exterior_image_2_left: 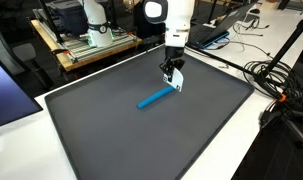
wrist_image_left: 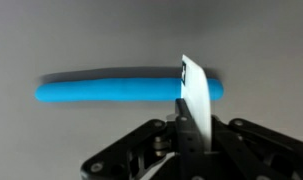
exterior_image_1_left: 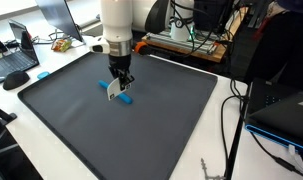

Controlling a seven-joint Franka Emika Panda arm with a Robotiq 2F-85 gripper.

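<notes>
looked through all three views. found the hand [exterior_image_1_left: 118,86] down low over a dark grey mat [exterior_image_1_left: 141,135] on the white worktop [exterior_image_1_left: 219,135], pinched narrow on a flat white piece [exterior_image_1_left: 113,92]. got the same story from the opposite side in an exterior view: hand [exterior_image_2_left: 172,78] pointing straight down, white piece [exterior_image_2_left: 177,85] sticking out below the fingers.

spotted a blue stick [exterior_image_1_left: 125,98] lying flat on the mat, right under the hand, somewhat toward the mat's far edge. saw the blue stick [exterior_image_2_left: 154,99] more clearly in an exterior view, stretched out on a diagonal with one end right at the white piece.

in the wrist view, caught the blue stick [wrist_image_left: 111,90] running sideways across the frame, a little blurred, with the white piece [wrist_image_left: 194,95] standing upright in front of it near its right end, clamped between the black fingers [wrist_image_left: 151,142]. couldn't tell whether the piece touched the stick or just hung beside it.

also noticed a laptop [exterior_image_1_left: 16,62] off one corner of the mat, plus a tangle of cables [exterior_image_2_left: 278,85] on the worktop well apart from the stick.
</notes>
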